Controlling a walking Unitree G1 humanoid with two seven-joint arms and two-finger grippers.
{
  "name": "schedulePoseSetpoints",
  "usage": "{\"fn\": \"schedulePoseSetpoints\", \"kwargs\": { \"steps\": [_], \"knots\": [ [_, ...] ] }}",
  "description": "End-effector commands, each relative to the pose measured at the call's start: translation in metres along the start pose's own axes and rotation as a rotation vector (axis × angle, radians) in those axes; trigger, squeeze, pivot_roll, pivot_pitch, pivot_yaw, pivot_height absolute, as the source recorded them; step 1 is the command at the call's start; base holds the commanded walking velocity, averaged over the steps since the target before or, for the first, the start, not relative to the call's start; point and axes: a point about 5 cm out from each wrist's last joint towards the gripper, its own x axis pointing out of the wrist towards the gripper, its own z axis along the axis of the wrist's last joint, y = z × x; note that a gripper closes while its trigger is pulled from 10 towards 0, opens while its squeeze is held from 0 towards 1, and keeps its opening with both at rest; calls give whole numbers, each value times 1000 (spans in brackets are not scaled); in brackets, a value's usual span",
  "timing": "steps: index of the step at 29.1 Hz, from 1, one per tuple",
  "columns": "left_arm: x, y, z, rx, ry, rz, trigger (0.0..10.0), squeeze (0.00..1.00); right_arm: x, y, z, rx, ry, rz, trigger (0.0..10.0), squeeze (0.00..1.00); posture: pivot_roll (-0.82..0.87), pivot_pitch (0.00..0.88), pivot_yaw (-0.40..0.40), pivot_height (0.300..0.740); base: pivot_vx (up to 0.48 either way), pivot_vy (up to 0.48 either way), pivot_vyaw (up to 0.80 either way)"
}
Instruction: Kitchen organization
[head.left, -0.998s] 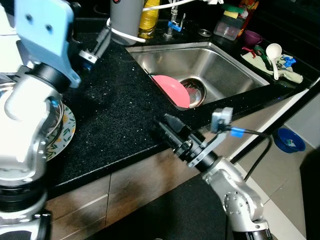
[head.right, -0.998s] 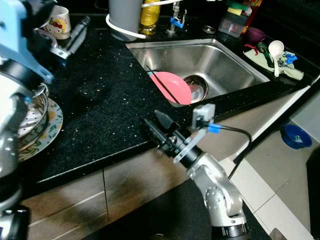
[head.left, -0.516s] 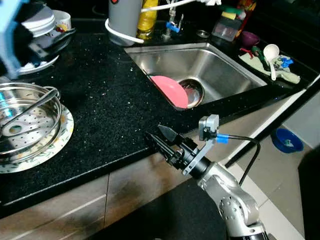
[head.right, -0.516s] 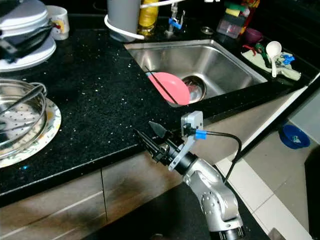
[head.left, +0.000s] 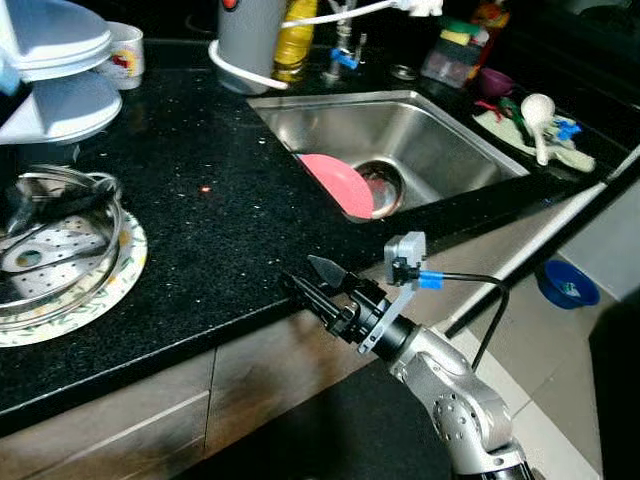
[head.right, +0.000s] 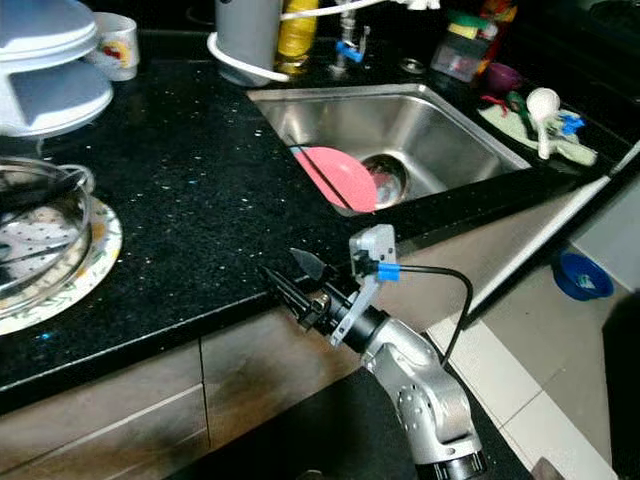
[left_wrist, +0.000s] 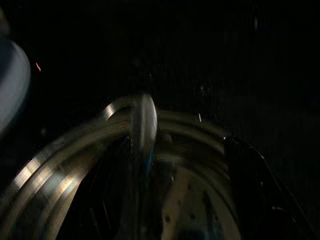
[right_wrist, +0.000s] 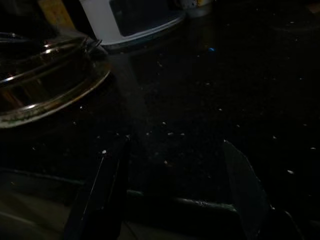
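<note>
Right gripper (head.left: 308, 277) sits at the front edge of the black speckled countertop (head.left: 220, 200), fingers spread apart with nothing between them; the right wrist view confirms two separated black fingers (right_wrist: 100, 190) over the counter edge.

Left gripper: the left wrist view is very dark and blurred. One black finger (left_wrist: 245, 175) can be made out over the rim of the perforated steel steamer basket (head.left: 45, 250); whether the fingers are parted or closed, cannot tell. In the left eye view a dark shape lies across the basket's rim, too indistinct to resolve.

The steamer basket rests on a floral-rimmed plate (head.left: 120, 285) at the counter's left, both cut off by the frame edge. Behind it, a white and pale-blue appliance (head.left: 55, 60), partly cropped, and a printed mug (head.left: 125, 55).

Stainless sink (head.left: 440, 150) holds a pink plate (head.left: 340, 185) leaning against its near-left wall, with a thin dark stick across it in the right eye view, and a steel bowl (head.left: 385, 183) partly hidden behind it. White ladle (head.left: 535, 110) lies on a cloth right of the sink. Blue bowl (head.left: 565, 285) on the tiled floor.
</note>
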Motion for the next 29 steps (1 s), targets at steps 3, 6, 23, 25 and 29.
{"fn": "schedulePoseSetpoints", "kwargs": {
  "steps": [3, 6, 23, 25, 29],
  "knots": [
    [1, -2, -9, -10, 63, -13, 10000, 0, -5, -5, -8, 7, 41, -28, 10000, 0, 175, 42, -207, 740, 0, 0, 0],
    [2, -1, -10, -9, 60, 3, 10000, 0, -5, -5, -8, 5, 43, -27, 10000, 0, 171, 42, -207, 740, 0, 0, 0],
    [22, 20, -33, -44, 61, 98, 10000, 0, -8, 9, 2, 28, -30, 77, 10000, 0, 151, 38, -201, 740, 0, 0, 0],
    [26, 20, -34, -43, 56, 84, 10000, 0, -9, 14, 2, 27, -31, 107, 10000, 0, 150, 38, -200, 740, 0, 0, 0],
    [29, 19, -34, -45, 34, 66, 10000, 0, -9, 17, 3, 26, -36, 121, 10000, 0, 148, 36, -197, 740, 0, 0, 0]
  ]
}}
